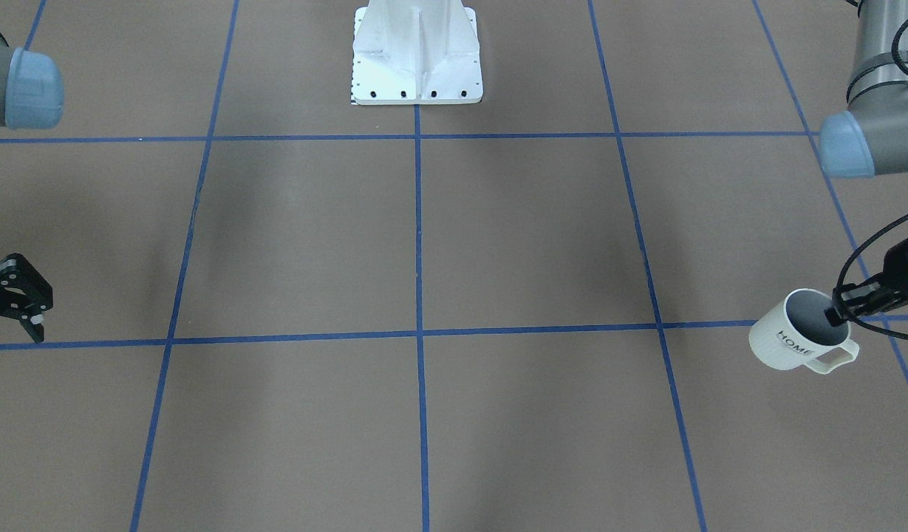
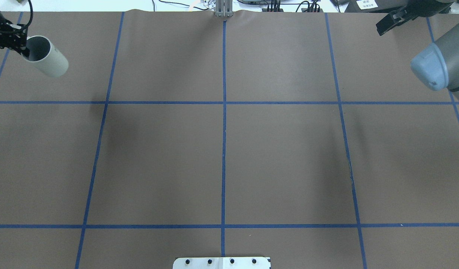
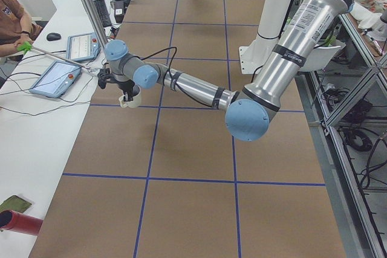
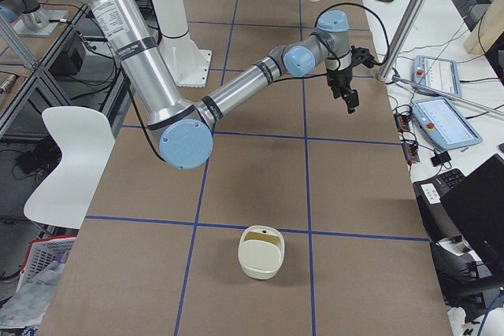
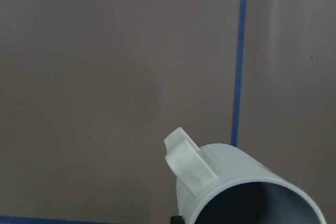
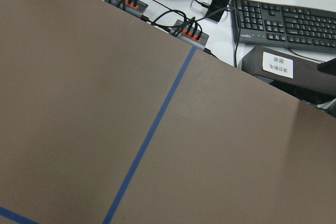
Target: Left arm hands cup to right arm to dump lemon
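Gripping cup (image 1: 782,343) rim, L gripper (image 1: 834,316) was clamped; cup tilted at left end of table (image 1: 313,236) | R gripper (image 1: 14,314): spread unclear, frame-cut | top brown, blue tape grid (image 1: 418,222) | keyboard (image 6: 283,19) lay past far edge

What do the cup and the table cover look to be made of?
Cup: likely glazed ceramic, though plastic is possible; smooth white wall, thick rim, moulded handle. Table cover: matte brown sheet, paper or vinyl; no glare, rippled at its far edge.
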Motion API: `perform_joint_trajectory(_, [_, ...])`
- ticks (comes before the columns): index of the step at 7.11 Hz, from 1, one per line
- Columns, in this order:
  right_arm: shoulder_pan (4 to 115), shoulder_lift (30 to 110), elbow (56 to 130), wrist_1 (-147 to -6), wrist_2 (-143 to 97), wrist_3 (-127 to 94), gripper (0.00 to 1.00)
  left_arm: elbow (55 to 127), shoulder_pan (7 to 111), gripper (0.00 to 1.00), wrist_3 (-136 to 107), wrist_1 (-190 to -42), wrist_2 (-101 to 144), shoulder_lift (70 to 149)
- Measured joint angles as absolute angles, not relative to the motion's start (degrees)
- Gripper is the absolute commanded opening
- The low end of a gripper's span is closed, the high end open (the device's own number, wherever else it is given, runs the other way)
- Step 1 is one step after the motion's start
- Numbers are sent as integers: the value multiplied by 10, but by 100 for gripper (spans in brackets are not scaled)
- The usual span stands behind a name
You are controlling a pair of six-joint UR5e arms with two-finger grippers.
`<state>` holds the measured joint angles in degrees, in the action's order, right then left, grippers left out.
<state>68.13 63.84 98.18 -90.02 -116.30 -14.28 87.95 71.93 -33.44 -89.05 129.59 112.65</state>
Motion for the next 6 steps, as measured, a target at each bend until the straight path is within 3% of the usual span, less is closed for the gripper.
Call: perform_joint_trajectory(6, [706,656,985,-961,-1233,-135,100,967,694,0,-311,-827,1322,1015])
